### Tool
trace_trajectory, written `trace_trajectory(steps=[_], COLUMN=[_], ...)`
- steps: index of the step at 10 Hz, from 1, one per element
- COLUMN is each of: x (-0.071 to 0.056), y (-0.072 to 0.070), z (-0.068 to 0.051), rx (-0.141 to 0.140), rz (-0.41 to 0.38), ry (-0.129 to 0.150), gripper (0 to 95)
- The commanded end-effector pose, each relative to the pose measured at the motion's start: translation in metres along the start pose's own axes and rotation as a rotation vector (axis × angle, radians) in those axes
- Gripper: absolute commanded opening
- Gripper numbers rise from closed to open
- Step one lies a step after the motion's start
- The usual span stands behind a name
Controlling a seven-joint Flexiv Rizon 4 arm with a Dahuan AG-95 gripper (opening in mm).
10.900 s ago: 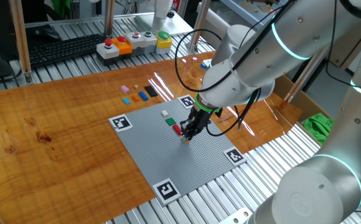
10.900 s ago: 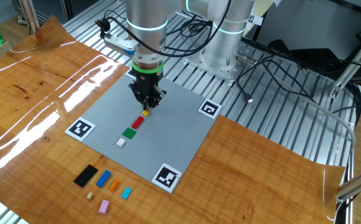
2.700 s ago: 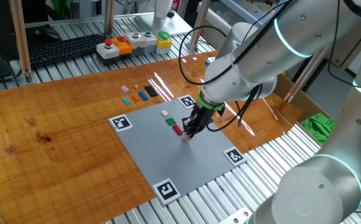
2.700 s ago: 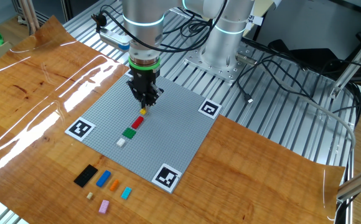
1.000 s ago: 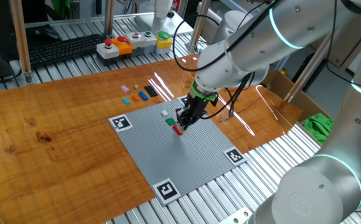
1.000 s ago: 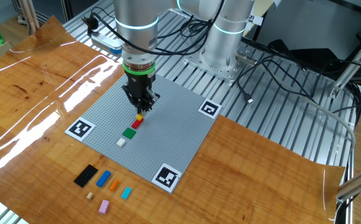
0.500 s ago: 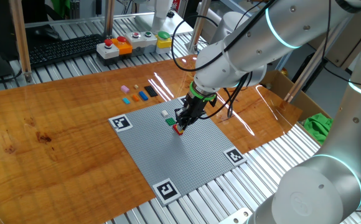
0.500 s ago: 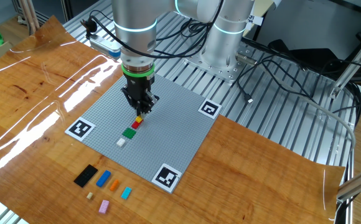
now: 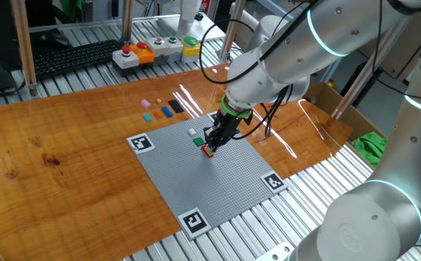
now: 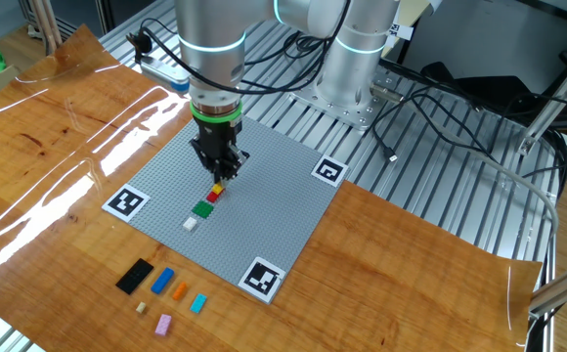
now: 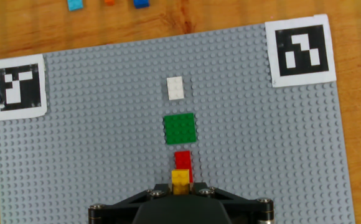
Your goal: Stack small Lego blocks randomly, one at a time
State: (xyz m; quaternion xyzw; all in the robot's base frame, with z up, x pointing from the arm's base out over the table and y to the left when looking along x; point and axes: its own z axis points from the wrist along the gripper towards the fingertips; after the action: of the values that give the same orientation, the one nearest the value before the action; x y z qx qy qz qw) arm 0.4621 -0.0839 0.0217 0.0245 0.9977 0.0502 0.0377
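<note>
My gripper [image 11: 180, 186] is shut on a small yellow brick [image 11: 180, 179] and holds it at the near end of the red brick [image 11: 182, 160] on the grey baseplate [image 11: 93, 143]. Whether the yellow brick touches the red one I cannot tell. A green brick [image 11: 180, 129] and a white brick [image 11: 175, 88] lie beyond in a line. In the other fixed view the gripper [image 10: 217, 182] stands over the yellow brick [image 10: 218, 186]. In one fixed view the gripper [image 9: 211, 146] partly hides the yellow brick.
Loose black [image 10: 135, 276], blue [image 10: 162, 281], orange [image 10: 179, 289], cyan [image 10: 198, 303] and pink [image 10: 163, 324] bricks lie on the wood off the plate. Marker tags [image 10: 126, 201] sit at the plate's corners. A push-button box [image 9: 152, 48] stands at the back.
Since 10.9 s ago the gripper has lifted the yellow brick off the plate and carried it over to the red brick. In the last half second it has barely moved.
</note>
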Motion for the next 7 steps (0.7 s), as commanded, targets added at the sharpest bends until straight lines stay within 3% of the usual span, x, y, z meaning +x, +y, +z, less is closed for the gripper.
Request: trace_trajectory(steps=[1,6,7], x=[-0.0004,-0.0005,-0.0005], y=[-0.0005,-0.0005,-0.0005], z=[0.0009,0.0010,0.0010], rx=[0.002,0.005,0.006], rz=[-0.007,-0.026,-0.027], ry=[-0.002,0.004,0.004], gripper=[0.0,0.0,19.0])
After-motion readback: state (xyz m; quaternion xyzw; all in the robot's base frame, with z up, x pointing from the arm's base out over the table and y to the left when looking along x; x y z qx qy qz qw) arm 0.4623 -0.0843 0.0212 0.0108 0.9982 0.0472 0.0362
